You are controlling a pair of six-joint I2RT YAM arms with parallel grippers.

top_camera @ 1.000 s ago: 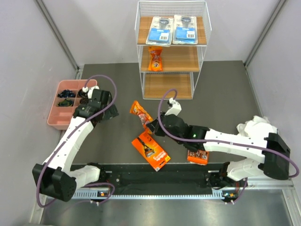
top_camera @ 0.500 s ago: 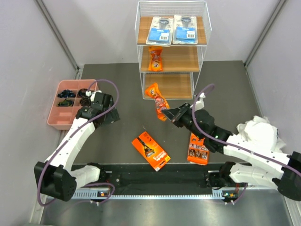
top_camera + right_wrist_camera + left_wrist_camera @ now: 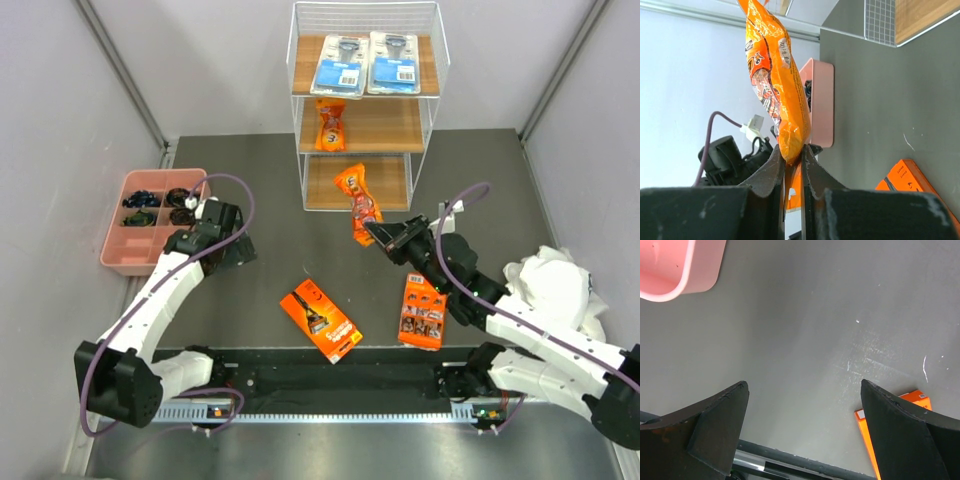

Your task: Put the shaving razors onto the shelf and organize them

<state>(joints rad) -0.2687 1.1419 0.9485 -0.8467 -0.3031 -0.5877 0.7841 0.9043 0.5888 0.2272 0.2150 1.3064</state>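
From above, the right gripper (image 3: 380, 233) at frame centre pinches an orange pouch (image 3: 358, 203) in front of the lowest board of the shelf (image 3: 385, 128). In the left wrist view, the left gripper (image 3: 802, 385) gapes empty over the table (image 3: 790, 315). In the right wrist view, the jaws clamp the pouch's bottom end.

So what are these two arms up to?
They are stocking razor packs onto the shelf. The right tool is shut on an orange pouch, lifted just in front of the shelf. Two blue blister cards lie on the top board, a second pouch on the middle one. A long orange box and an orange card lie on the table. The left tool hangs open near the pink tray.
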